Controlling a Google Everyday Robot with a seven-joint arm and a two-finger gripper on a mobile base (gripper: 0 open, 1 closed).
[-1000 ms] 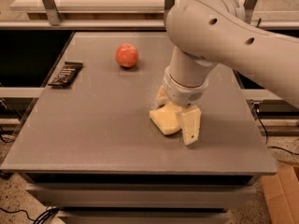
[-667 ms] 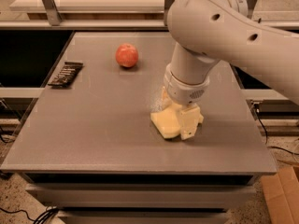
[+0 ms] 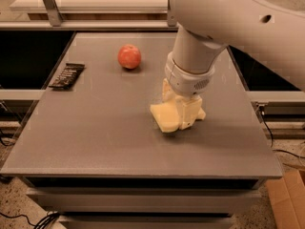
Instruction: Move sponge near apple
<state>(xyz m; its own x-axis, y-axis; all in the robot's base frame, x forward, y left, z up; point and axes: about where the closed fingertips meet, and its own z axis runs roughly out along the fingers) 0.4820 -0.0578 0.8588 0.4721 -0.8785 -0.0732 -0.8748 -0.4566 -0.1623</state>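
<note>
- The apple (image 3: pixel 129 56) sits on the grey tabletop (image 3: pixel 95 137), towards the far side and a little left of centre. It is red-orange with a paler patch.
- The sponge (image 3: pixel 162 116), a pale yellow foam block, is nearer to me than the apple and off to its right, well apart from it, around the middle of the tabletop.
- The robot's hand (image 3: pixel 178 116) is down on the sponge, on the same near-right side of the apple. Its cream fingers (image 3: pixel 189 112) are closed against the foam from two sides, gripping it.
- The thick white arm (image 3: pixel 228 18) reaches in from beyond and to the right of the apple and ends straight above the sponge.
- A dark flat object (image 3: pixel 66 75) lies left of the apple and slightly nearer to me, by the tabletop's left edge.
- A cardboard box (image 3: pixel 286 199) stands on the floor, far to the apple's right and below the tabletop's near corner.
</note>
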